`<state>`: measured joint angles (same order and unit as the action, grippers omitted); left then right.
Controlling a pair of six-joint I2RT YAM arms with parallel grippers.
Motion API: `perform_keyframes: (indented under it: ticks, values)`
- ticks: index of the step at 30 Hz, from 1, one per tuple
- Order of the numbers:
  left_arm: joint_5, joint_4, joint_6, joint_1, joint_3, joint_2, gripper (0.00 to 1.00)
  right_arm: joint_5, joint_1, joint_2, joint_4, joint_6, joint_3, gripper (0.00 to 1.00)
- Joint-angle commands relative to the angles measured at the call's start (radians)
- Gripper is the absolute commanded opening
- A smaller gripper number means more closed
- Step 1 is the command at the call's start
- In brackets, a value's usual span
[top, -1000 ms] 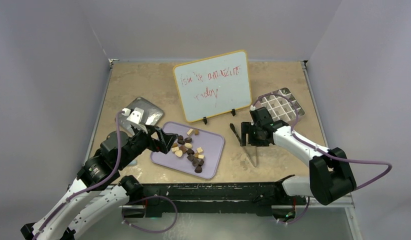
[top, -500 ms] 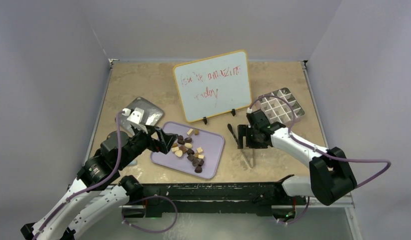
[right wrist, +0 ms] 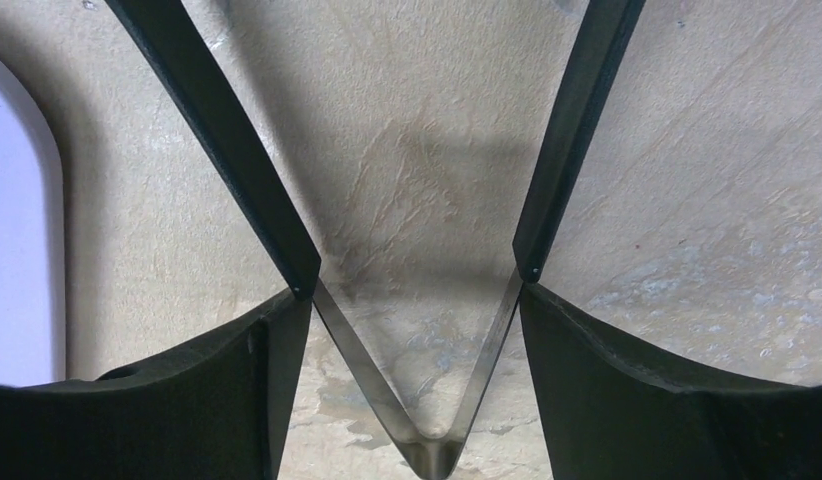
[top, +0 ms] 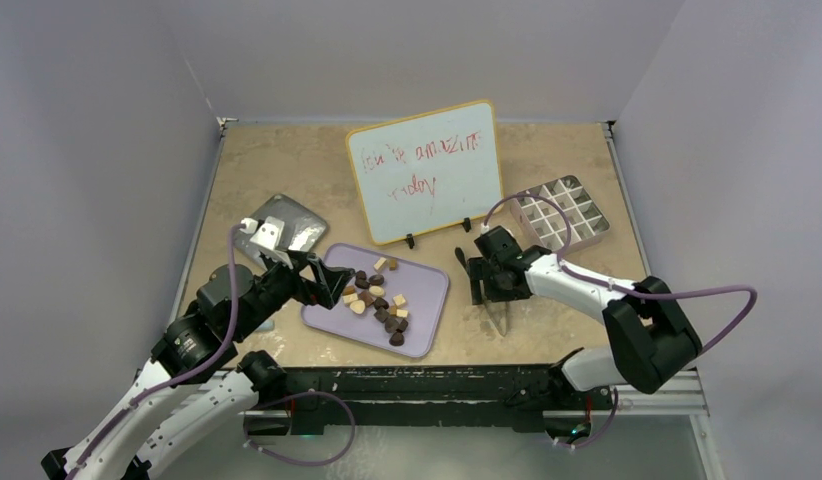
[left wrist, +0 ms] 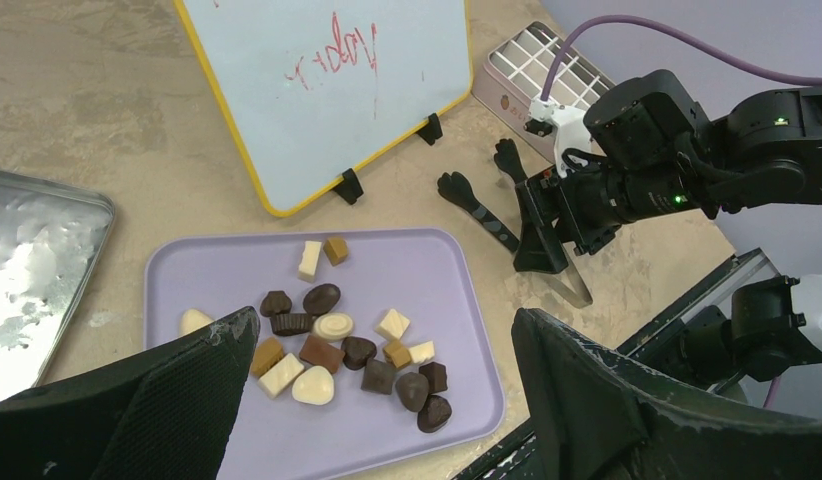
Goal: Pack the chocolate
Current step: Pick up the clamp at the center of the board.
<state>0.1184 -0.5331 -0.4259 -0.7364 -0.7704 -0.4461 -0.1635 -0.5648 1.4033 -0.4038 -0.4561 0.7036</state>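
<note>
The chocolate (top: pixel 377 295), several dark, tan and cream pieces, lies loose on the lavender tray (top: pixel 427 320); it also shows in the left wrist view (left wrist: pixel 347 340). My left gripper (top: pixel 335 282) is open and empty, hovering over the tray's left part (left wrist: pixel 384 315). My right gripper (top: pixel 490 283) is right of the tray, low on the table. Its fingers (right wrist: pixel 415 283) press from both sides on the spread arms of metal tongs (right wrist: pixel 367 370) with black tips (left wrist: pixel 487 225). The pale pink gridded box (top: pixel 567 212) stands behind the right arm.
A whiteboard (top: pixel 425 170) with red writing stands on feet behind the tray. A shiny metal tin lid (top: pixel 297 225) lies at the left, also in the left wrist view (left wrist: pixel 37 260). The table's near edge has a black rail (top: pixel 437 380).
My right gripper has barely moved and is still at the tongs. The left gripper and the chocolate have stayed put.
</note>
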Motion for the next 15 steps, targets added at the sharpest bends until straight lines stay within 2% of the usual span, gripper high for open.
perform_keyframes:
  ticks: [1,15]
  values:
    - [-0.001,0.022,0.015,-0.005,0.003,0.009,0.96,-0.049,-0.017,0.039,0.031,-0.025,0.000,0.78]
    - [-0.003,0.022,0.012,-0.004,0.003,0.000,0.95,-0.084,-0.018,0.033,0.036,-0.047,-0.015,0.69]
